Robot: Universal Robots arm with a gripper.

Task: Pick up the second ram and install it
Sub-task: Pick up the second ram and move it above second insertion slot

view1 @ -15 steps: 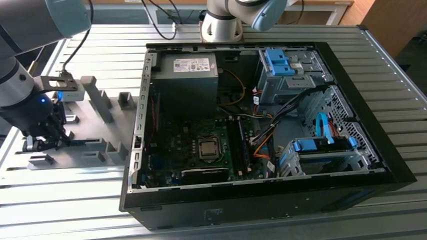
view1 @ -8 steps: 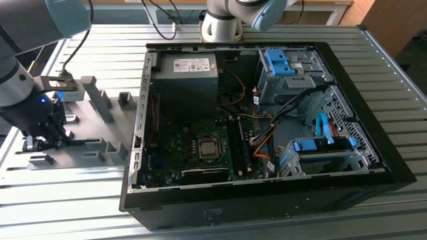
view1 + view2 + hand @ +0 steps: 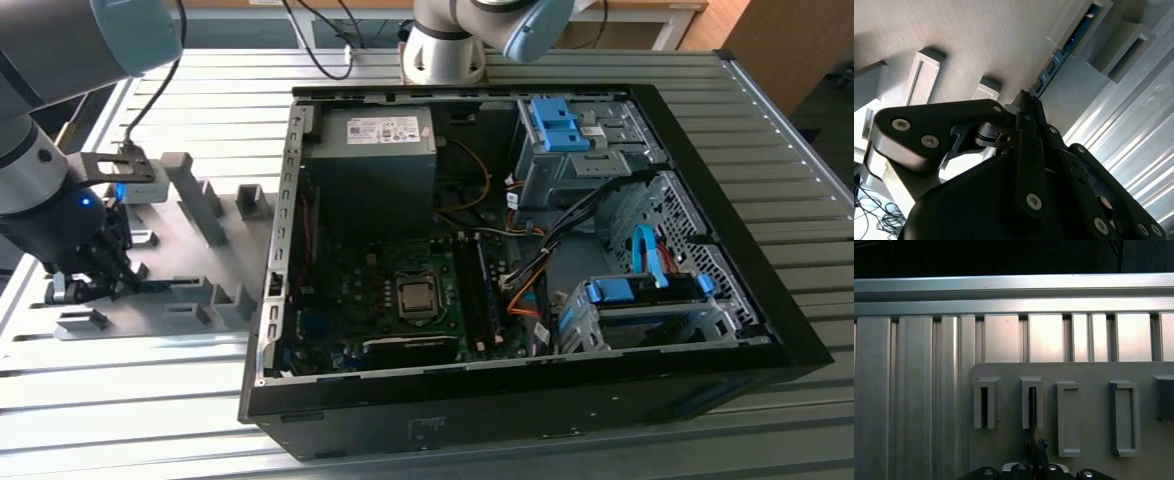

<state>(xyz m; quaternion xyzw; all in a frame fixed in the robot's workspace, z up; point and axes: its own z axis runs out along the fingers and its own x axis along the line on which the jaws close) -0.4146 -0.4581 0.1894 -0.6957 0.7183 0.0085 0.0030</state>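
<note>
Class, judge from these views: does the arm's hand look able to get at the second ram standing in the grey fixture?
Probably yes: the hand sits right at the second ram, apparently closed on its edge, and nothing stands between them on the grey fixture.

Gripper point(image 3: 1026, 101) fingertips pinched on near end of second ram point(image 3: 1055, 64); far end seated in slotted grey fixture block point(image 3: 1068, 21).

Exterior view: even daylight, soft sheen on ribbed tabletop point(image 3: 561, 70) beyond fixture plate point(image 3: 167, 255); computer case point(image 3: 534, 400) beside plate dark inside.
First wrist view: tabletop slats past plate glare white, blackness beyond.
Second wrist view: claw point(image 3: 1027, 100) near-silhouette over plate; second ram point(image 3: 1066, 47) shaded, faint blue glint.
</note>
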